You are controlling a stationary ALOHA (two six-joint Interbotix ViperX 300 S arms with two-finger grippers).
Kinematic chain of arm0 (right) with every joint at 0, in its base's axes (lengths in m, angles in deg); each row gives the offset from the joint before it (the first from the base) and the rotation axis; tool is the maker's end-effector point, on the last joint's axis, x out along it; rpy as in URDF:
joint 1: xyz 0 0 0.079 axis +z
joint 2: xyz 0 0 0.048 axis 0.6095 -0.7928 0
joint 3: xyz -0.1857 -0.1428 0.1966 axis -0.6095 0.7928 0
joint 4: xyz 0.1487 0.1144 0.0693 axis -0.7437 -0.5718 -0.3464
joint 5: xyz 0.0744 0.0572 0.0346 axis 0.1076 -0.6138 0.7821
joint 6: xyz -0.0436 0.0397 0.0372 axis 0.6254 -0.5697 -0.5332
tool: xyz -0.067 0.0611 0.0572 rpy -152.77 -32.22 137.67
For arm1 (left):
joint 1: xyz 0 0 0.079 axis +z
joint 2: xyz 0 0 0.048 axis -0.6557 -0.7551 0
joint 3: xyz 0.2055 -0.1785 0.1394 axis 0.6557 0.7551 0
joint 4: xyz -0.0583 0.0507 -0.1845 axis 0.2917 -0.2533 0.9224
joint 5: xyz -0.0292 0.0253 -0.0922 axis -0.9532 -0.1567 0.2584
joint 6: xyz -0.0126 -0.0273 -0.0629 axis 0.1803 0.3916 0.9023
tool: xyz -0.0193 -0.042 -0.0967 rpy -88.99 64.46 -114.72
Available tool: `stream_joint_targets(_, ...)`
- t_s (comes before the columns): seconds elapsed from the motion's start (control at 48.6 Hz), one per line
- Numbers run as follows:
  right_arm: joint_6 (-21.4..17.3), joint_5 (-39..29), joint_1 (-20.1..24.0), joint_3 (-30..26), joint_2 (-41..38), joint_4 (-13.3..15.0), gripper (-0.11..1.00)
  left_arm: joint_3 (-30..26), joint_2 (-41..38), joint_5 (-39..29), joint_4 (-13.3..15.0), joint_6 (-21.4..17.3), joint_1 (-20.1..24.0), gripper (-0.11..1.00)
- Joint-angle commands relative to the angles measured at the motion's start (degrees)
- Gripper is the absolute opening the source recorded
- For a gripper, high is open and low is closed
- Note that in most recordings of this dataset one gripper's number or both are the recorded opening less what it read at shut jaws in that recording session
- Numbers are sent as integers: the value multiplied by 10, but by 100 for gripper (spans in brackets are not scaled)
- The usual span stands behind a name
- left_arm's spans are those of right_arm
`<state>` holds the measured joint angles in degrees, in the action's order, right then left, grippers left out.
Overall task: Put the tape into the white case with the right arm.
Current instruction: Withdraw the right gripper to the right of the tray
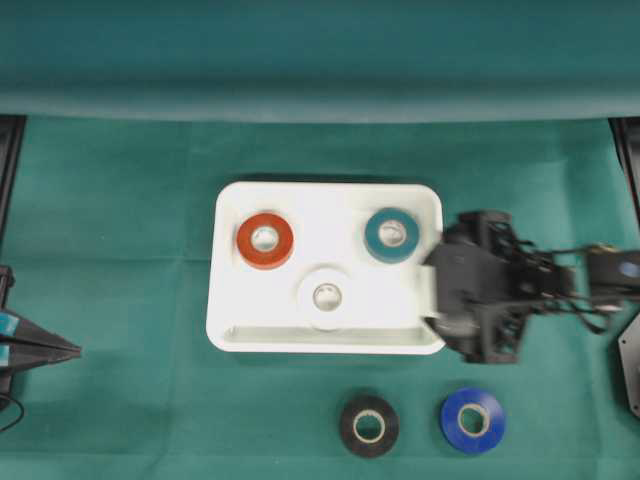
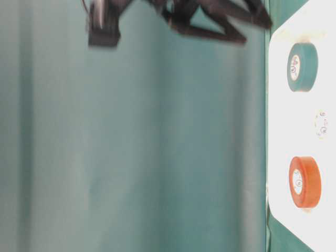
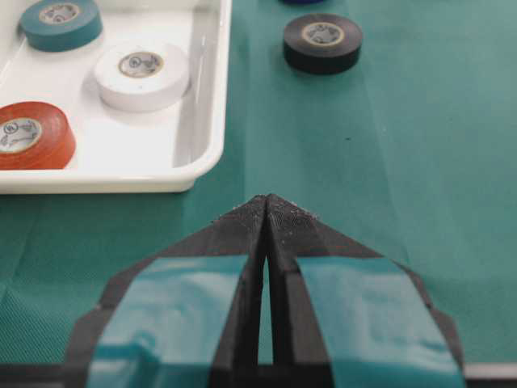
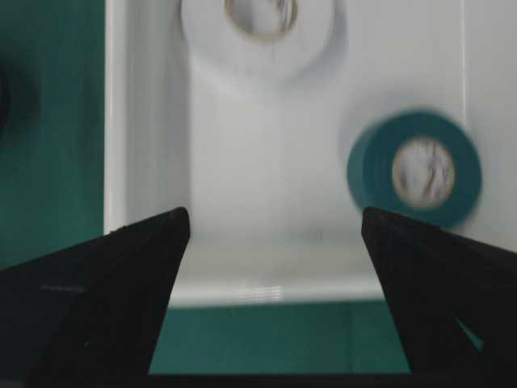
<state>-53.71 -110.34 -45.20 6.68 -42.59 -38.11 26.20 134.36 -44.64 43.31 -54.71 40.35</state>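
Your right gripper (image 4: 275, 230) has its two pointed black fingers (image 4: 129, 275) spread wide with nothing between them, their tips hanging above the near short rim of the white case (image 4: 266, 291). Seen from overhead, your right arm (image 1: 520, 285) reaches in from the right edge of the green cloth (image 1: 120, 250), and its blurred black head (image 1: 470, 290) overlaps the right end of the case (image 1: 230, 330). Inside the case lie three rolls, all flat with the hole facing up: an orange roll (image 1: 265, 241) toward the left, a teal roll (image 1: 392, 235) toward the right, nearest your open fingers, and a white roll (image 1: 325, 297) between them against the front side. Two more rolls lie flat on the cloth in front of the case, apart from each other: a black roll (image 1: 369, 426) and a blue roll (image 1: 472, 420) to its right, the black one below the case's right half in the overhead view, the blue one mostly beyond its right end. Your left gripper (image 3: 266, 202) rests at the far left of the table, well away from the case, its two fingers with light-blue patches (image 3: 178, 315) pressed together to a point and holding nothing. Each roll has a pale paper core with small dark printed marks, but the print is too small and blurred to read.
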Motion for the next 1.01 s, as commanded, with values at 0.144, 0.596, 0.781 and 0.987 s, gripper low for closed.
stream_joint_targets(0.144,1,4,12,77,103,-4,73,-7,-5,6,1,-1,0,0)
stream_joint_targets(0.596,1,0,18,183,251,-12,73,-7,-5,6,1,-1,0,0)
stream_joint_targets(0.781,1,0,18,219,302,-25,73,-7,-5,6,1,-1,0,0)
stream_joint_targets(0.987,1,0,20,234,334,-36,73,-7,-5,6,1,-1,1,0)
